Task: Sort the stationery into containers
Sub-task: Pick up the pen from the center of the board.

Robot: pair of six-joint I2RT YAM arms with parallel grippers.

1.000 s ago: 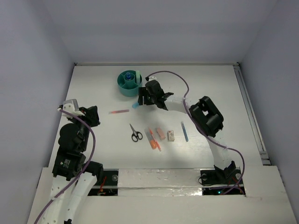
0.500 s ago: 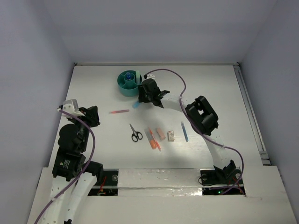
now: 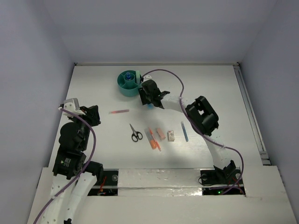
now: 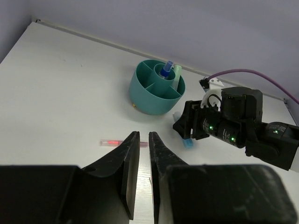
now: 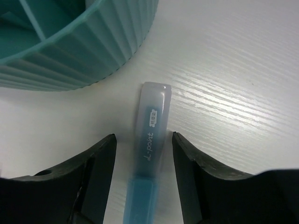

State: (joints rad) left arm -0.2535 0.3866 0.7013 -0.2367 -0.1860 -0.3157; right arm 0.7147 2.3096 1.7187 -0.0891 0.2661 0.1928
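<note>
Right tool [image 5: 144, 136] part open, straddling the blue pen [image 5: 152, 123], which lies flat on the tabletop [image 5: 233, 70] just near-right of the teal organiser [image 5: 93, 42]. Left tool [image 4: 144, 138] almost closed, empty.

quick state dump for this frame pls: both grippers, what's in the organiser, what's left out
right gripper: open, fingers straddling a blue pen beside the teal organiser
left gripper: near shut, empty, away from the items
in organiser: blue-capped bottle, green marker
loose on the table: pink pen, scissors, orange marker, pink eraser, white eraser, second blue pen
</note>
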